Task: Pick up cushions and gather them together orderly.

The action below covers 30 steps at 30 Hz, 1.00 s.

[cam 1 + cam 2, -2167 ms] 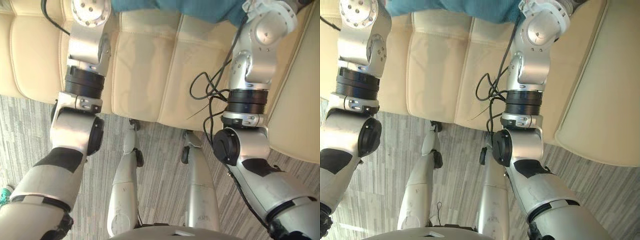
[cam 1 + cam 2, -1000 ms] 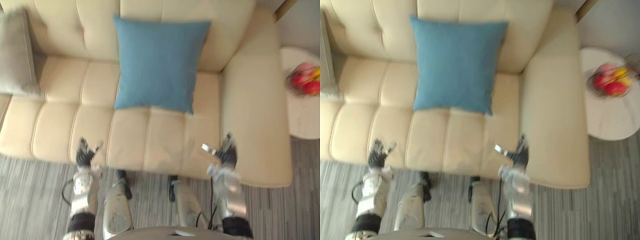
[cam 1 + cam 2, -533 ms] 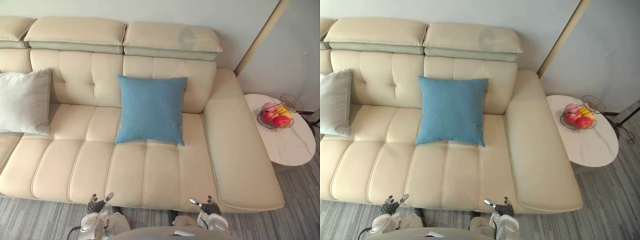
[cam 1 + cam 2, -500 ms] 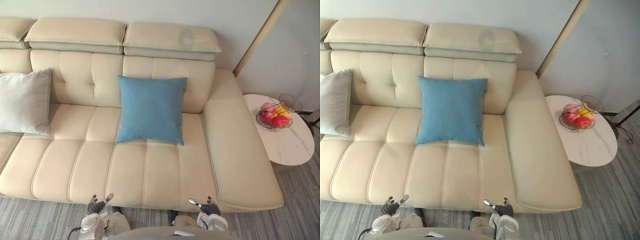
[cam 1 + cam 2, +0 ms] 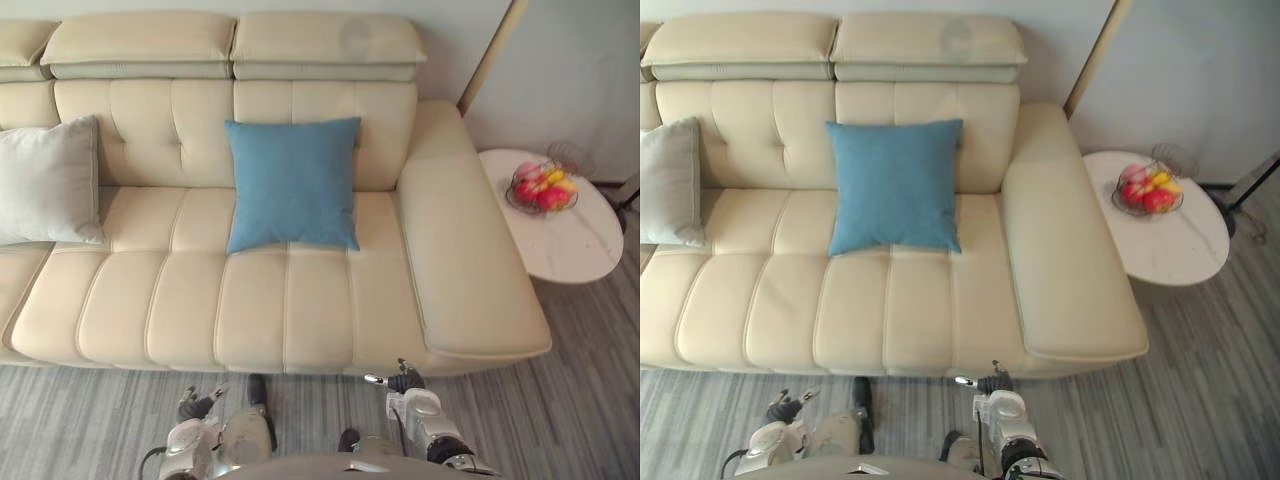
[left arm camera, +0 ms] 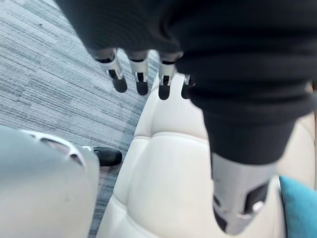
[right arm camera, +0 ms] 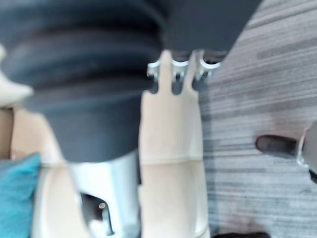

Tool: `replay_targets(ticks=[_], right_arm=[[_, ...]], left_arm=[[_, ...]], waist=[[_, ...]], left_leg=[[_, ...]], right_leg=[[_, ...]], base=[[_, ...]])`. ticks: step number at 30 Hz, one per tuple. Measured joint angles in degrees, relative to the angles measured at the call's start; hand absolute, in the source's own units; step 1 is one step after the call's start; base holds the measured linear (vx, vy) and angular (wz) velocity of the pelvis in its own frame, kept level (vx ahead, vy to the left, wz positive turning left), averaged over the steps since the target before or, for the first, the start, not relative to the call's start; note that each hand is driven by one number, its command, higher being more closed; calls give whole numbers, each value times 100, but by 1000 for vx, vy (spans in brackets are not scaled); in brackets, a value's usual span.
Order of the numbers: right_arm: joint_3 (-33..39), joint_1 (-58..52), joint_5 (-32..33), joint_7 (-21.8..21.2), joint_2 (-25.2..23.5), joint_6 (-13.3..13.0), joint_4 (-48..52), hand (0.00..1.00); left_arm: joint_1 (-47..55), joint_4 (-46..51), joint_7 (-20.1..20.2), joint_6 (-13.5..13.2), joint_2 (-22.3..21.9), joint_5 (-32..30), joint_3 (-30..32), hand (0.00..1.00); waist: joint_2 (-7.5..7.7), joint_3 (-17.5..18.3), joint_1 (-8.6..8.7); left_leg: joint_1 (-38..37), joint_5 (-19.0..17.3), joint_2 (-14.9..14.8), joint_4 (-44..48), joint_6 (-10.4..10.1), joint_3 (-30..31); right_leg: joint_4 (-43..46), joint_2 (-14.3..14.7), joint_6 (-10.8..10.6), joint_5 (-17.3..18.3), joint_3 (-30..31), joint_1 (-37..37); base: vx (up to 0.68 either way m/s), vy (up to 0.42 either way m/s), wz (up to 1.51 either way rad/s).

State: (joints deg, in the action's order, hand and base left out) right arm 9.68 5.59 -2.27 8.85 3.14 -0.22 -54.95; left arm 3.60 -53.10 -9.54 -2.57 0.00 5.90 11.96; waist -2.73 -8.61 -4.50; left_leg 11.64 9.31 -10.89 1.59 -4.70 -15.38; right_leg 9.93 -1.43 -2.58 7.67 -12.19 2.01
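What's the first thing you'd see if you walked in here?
The bright blue square cushion stands out most, leaning against the back of the big cream leather sofa. A pale grey cushion sits apart at the sofa's left end, and a wire bowl of colourful fruit rests on the round white table to the right.

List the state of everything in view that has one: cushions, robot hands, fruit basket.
blue cushion: upright against the sofa back, not held.
grey cushion: leaning on the sofa back, left end, apart from the blue one.
left robot hand: open, empty, in front of the sofa.
right robot hand: open, empty, in front of the sofa.
wire basket: on the round side table, holding fruit.
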Motion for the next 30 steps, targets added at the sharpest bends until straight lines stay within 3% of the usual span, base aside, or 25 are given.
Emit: replay_targets(ticks=[1, 2, 4, 5, 6, 7, 9, 12, 18, 19, 20, 21, 22, 23, 25, 27, 28, 29, 30], right_arm=[[8, -98, -28, 6, 26, 11, 0, 0], [71, -170, -27, 12, 31, 28, 8, 0], [198, -216, -25, 17, 46, 38, 1, 0], [251, -287, -25, 19, 109, 41, 9, 0], [279, -342, -25, 19, 132, 41, 19, 0], [301, -426, -25, 18, 124, 42, 10, 0], [435, -570, -11, 7, 47, 43, 9, 0], [648, -722, 85, 7, -106, 45, 10, 0], [841, -753, 264, 4, -255, 42, 53, 0], [838, -708, 263, 3, -266, 39, 63, 0], [813, -609, 257, 3, -279, 42, 32, 0], [815, -543, 253, 4, -263, 46, -5, 0], [851, -498, 248, 5, -242, 48, -12, 0], [849, -487, 248, 3, -224, 46, -15, 0], [843, -536, 242, 3, -233, 45, -28, 0], [833, -532, 242, 7, -125, 39, -71, 0], [829, -493, 242, 11, -21, 41, -115, 0], [804, -477, 247, 12, 90, 40, -189, 0], [756, -471, 256, 14, 86, 40, -225, 0]], left_arm=[[34, -46, 4, 2, -2, -61, -156, 0], [37, -33, 12, -5, 9, -143, -216, 0], [-8, -33, 35, -12, 32, -175, -194, 0], [14, -42, 35, -14, 13, -177, -188, 0], [70, -48, 35, -15, -9, -171, -180, 0], [73, -76, 35, -13, -26, -167, -157, 0], [43, -141, 43, -18, -22, -153, -104, 0], [39, -198, 66, 19, 10, -157, -84, 0], [-125, -324, 127, 51, 118, -174, -83, 0], [-126, -325, 124, 70, 106, -174, -80, 0], [-124, -324, 121, 76, 124, -175, -77, 0], [-128, -329, 121, 87, 117, -175, -74, 0], [-183, -328, 124, 111, 112, -175, -83, 0], [-149, -325, 124, 123, 134, -175, -85, 0], [-88, -327, 125, 129, 239, -175, -76, 0], [-98, -320, 125, 130, 232, -175, -74, 0], [-111, -320, 132, 128, 210, -176, -90, 0], [-91, -363, 142, 131, 161, -175, -97, 0], [-84, -394, 159, 134, 163, -173, -102, 0]], waist=[[-23, -3, 41], [87, -2, 146], [135, -21, 128], [174, -43, 135], [115, -32, 136], [58, -32, 138], [91, -27, 171], [209, 46, 268], [360, 38, 413], [355, 40, 396], [324, 37, 361], [286, 8, 370], [304, -14, 407], [210, -70, 395], [281, -32, 417], [212, -53, 464], [85, -88, 474], [-29, -86, 439], [-42, -89, 425]], left_leg=[[-86, -66, 15, -175, -92, 2], [-14, -378, 98, -146, -424, 64], [97, -484, 238, 475, -179, 200], [21, -686, 346, 1031, -56, 336], [-165, -1127, 407, 1170, -16, 479], [-249, -1335, 451, 1201, -26, 591], [-380, -1431, 539, 1188, -30, 664], [-455, -1540, 546, 1074, 22, 195], [-646, -1870, 509, 1235, -11, -549], [-677, -1930, 397, 1235, -5, -838], [-684, -1924, 220, 1200, 44, -1325], [-695, -1878, 153, 1204, 124, -1554], [-789, -1850, 66, 1194, 168, -1878], [-995, -1839, -58, 1180, 171, -2335], [-1270, -1852, -48, 1195, 135, -2652], [-1484, -1883, -94, 1201, 72, -2658], [-1559, -1923, -215, 1366, 8, -2577], [-1419, -2043, -599, 2164, -140, -2434], [-1305, -2043, -786, 2605, -127, -2333]], right_leg=[[11, 4, 33, -36, -23, 15], [-26, -129, 124, -75, -31, 104], [74, -274, 141, -89, 135, 284], [164, -328, 107, -101, 307, 386], [230, -311, 66, -101, 507, 451], [277, -271, 21, -124, 709, 499], [157, -264, -98, -267, 1042, 511], [-244, -267, -209, -615, 1493, 563], [-649, -126, -205, -1154, 2250, 658], [-705, -35, -116, -1366, 2105, 771], [-787, -8, 299, -1433, 1360, 905], [-711, -74, 549, -1336, 863, 1004], [-411, -336, 646, -1074, -195, 1135], [42, -638, 706, -806, -1449, 1195], [398, -911, 813, -619, -2567, 1035], [479, -784, 729, -560, -2459, 1000], [425, -565, 627, -475, -2047, 1032], [385, -341, 592, -310, -1746, 1055], [356, -244, 589, -285, -1660, 1039]], base=[[-129, -9, 6], [-118, 8, 5], [-78, 33, -30], [-65, 80, -74], [-45, 118, -90], [-44, 149, -110], [-41, 106, -84], [-37, 104, -78], [-11, 75, -86], [-5, 6, -153], [-7, -17, -169], [-5, -20, -170], [31, -3, -164], [41, -9, -165], [97, -134, -153], [107, -190, -116], [89, -182, -128], [108, -213, -141], [93, -173, -127]])
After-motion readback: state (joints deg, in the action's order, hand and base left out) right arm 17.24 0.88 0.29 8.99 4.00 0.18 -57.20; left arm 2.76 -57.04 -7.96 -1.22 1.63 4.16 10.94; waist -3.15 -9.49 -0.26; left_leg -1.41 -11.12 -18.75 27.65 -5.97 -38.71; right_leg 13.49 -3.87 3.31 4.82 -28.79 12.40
